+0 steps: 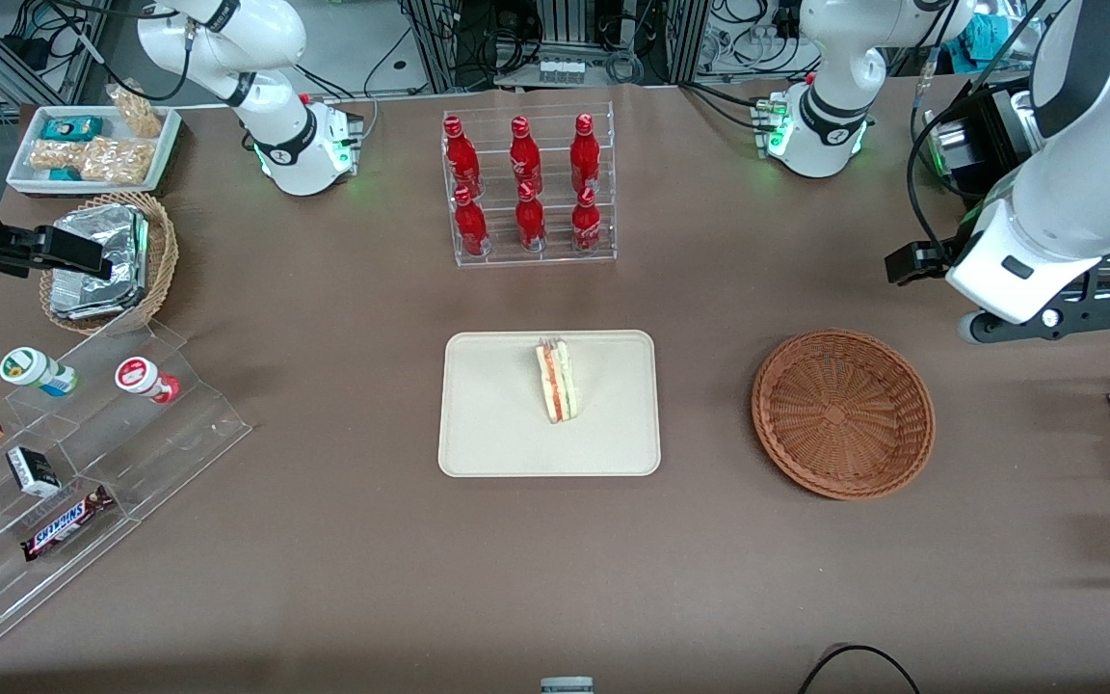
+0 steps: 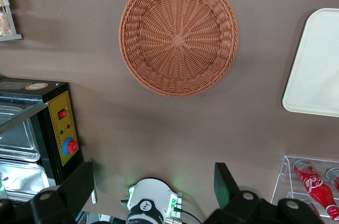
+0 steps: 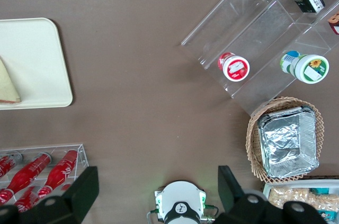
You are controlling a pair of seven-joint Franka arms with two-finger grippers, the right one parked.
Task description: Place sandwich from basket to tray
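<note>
The sandwich (image 1: 556, 380) stands on its edge on the tray (image 1: 488, 434), a little toward the tray's twelve o'clock side in the front view, its red and green filling facing the front camera. The tray lies flat at the middle of the brown surface (image 1: 343, 540). The basket (image 1: 842, 413) sits at three o'clock from the tray, well apart from it, toward the working arm's end of the surface, and nothing lies in it. The claw (image 2: 156, 189) hangs high above the surface, at about one o'clock from the basket in the front view and farther from the front camera than the basket; its two fingers (image 2: 78, 187) are spread wide apart and hold nothing. In the left wrist view the woven bottom of the basket shows bare between and past the fingers, with a corner of the tray beside it. A clear rack of red bottles (image 1: 528, 188) stands at twelve o'clock from the tray, farther from the front camera.
</note>
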